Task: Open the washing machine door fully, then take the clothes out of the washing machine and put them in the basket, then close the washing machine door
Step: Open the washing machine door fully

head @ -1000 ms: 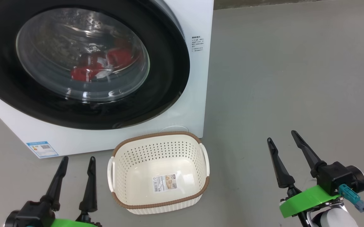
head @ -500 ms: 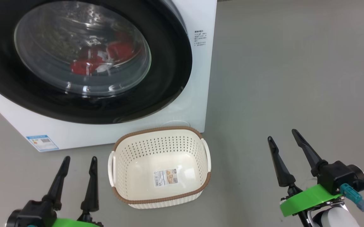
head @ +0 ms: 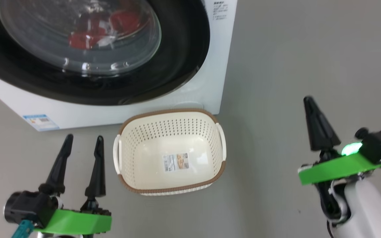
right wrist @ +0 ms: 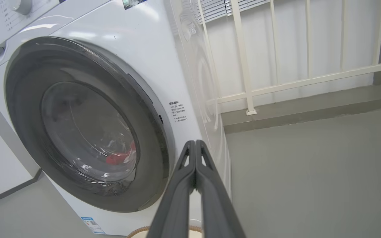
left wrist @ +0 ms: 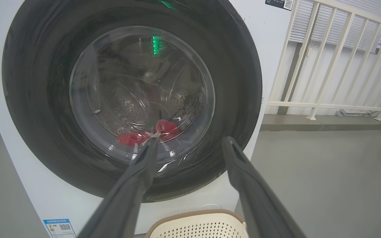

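Note:
The washing machine [head: 221, 66] stands at the upper left, and its round black-rimmed door [head: 180, 62] lies closed against the front. Red clothes [head: 88, 33] show through the glass, low in the drum. The cream basket [head: 144, 165] sits empty on the floor just in front of the machine. To the basket's left, my left gripper [head: 84, 136] is open and holds nothing. To its right, my right gripper [head: 307, 99] is shut and empty. The left wrist view looks between the open left gripper [left wrist: 191, 140] at the door [left wrist: 240, 82] and clothes [left wrist: 167, 127]. The right gripper [right wrist: 194, 142] points beside the door [right wrist: 21, 109].
Grey floor [head: 292, 49] stretches to the right of the machine. A white railing [right wrist: 243, 66] stands behind, right of the machine. A blue label sticker [head: 40, 121] marks the machine's lower front.
My right gripper has gone from open to shut and has risen in the view. The head camera has shifted, so machine and basket sit higher in the picture.

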Robot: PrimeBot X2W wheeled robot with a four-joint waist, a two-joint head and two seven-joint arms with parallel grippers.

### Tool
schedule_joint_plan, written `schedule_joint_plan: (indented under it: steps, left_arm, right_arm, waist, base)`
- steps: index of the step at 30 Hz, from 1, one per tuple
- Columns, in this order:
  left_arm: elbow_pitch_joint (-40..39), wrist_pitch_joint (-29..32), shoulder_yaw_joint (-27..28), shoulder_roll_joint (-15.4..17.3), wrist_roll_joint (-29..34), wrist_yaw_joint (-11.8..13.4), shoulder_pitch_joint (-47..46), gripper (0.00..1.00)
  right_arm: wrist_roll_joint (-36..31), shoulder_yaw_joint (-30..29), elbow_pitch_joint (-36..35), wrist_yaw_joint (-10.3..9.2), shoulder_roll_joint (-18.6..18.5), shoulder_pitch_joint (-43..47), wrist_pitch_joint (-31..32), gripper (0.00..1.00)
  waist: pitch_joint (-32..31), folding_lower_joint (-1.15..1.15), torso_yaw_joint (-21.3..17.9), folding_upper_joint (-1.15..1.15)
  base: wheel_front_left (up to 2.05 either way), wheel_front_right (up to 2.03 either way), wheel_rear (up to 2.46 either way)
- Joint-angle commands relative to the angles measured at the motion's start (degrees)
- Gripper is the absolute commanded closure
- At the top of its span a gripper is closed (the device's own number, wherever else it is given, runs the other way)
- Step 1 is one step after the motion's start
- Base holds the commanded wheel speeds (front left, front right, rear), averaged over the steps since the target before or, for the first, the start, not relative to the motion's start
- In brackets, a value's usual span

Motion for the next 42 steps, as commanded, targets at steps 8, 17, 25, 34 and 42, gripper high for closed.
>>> schedule_joint_plan:
  steps: [8,17,25,34,42]
  left_arm:
    - [-5.7,-0.4,1.6,0.8,-0.6,0.3,-4.1,0.0]
    - [-6.7,-0.4,0.9,0.8,-0.9,0.2,-7.8,0.0]
    - [-7.4,-0.4,0.5,0.8,-1.3,0.0,-10.5,0.0]
    - [-8.4,-0.4,0.0,0.8,-1.6,-0.1,-11.7,0.0]
    - [-8.5,-0.4,-0.4,0.8,-2.0,-0.1,-12.5,0.0]
  right_arm:
    - [17.0,4.4,0.5,-0.03,-3.2,-10.0,-0.4,1.0]
    - [40.9,11.3,1.0,-0.03,-8.2,-23.5,2.6,1.0]
    - [55.0,13.7,1.1,-0.03,-10.9,-32.6,10.2,1.0]
    - [65.4,13.8,2.6,-0.03,-11.8,-41.5,22.2,1.0]
    - [70.2,13.1,4.9,-0.03,-11.1,-47.8,30.6,1.0]
  waist:
    - [7.1,0.0,2.4,0.0]
    - [14.2,0.0,3.8,0.0]
    - [18.6,0.0,4.9,0.0]
    - [23.2,0.0,6.0,0.0]
    - [26.3,0.0,6.5,0.0]
  base:
    - [0.0,0.0,0.0]
    - [0.0,0.0,0.0]
    - [0.0,0.0,0.0]
    - [0.0,0.0,0.0]
    - [0.0,0.0,0.0]
